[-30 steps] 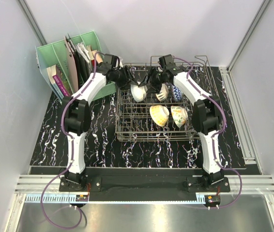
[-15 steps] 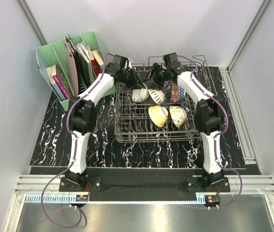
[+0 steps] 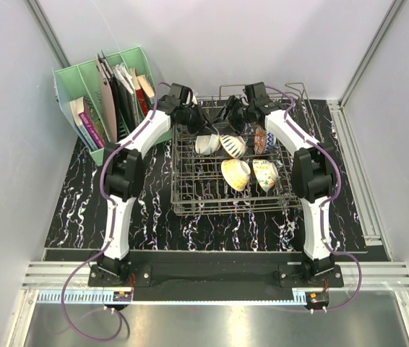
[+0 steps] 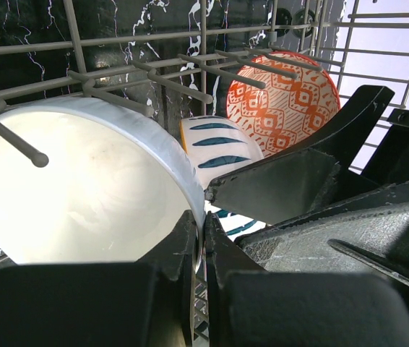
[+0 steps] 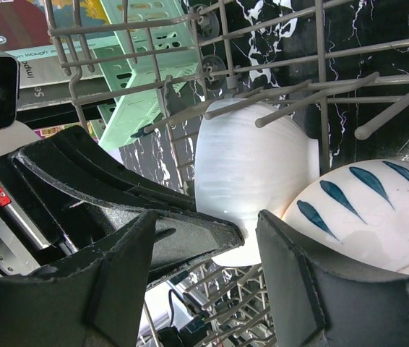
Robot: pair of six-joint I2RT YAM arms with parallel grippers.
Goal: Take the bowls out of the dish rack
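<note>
- Table (image 3: 147, 210): the rack (image 3: 230, 210) sits at its far-centre edge. A green file holder (image 3: 74, 79) is at the far-left corner, just beside it.
- Rack: all five bowls are inside, so nothing's unloaded yet.
- L arm: a sec ago it was already in over the far row. Now it's still there.
- White bowl (image 4: 82, 188): far-left slot, on edge between the tines, not lifted.
- Striped bowl (image 3: 232, 145) is just right of it, w/ the red-patterned bowl (image 4: 284, 101) right again. Yellow bowl (image 3: 236, 172) & floral bowl (image 3: 266, 173) are in the near row.
- Left gripper (image 4: 203, 225): half open a sec ago, now pinched tight on the white bowl's rim, one finger inside and one outside. Grasp looks done, so you prob. lift straight up, clear of the tines.
- Right gripper (image 5: 251, 230): same width as before, jaws apart, holding nothing, hovering by the striped bowl. It's v. close to the left gripper, so watch for a clash.
</note>
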